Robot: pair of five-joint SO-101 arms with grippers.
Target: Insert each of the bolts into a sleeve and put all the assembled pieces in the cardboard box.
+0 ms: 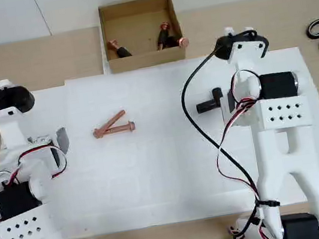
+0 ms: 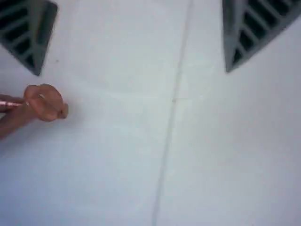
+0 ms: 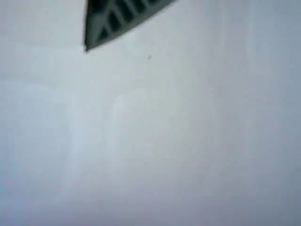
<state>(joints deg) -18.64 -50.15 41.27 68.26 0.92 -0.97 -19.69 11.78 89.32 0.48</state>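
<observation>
My left fingers (image 2: 256,28) are released beside the bolts (image 1: 114,126); wrist view gives a bolt head (image 2: 44,101), high view both whole.

Left arm (image 1: 17,178) folded at mat (image 1: 174,172) left edge; left gripper (image 2: 132,70) pointing down, fingers (image 2: 28,33) wide apart. Right arm (image 1: 274,113) stretched over mat's right side.

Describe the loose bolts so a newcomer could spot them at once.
Start at the big white foam mat. Below the cardboard box and left of centre in the high view, two copper bolts lie touching in a narrow V. Unlike the black-sleeved pieces in the box, they are bare.
</observation>
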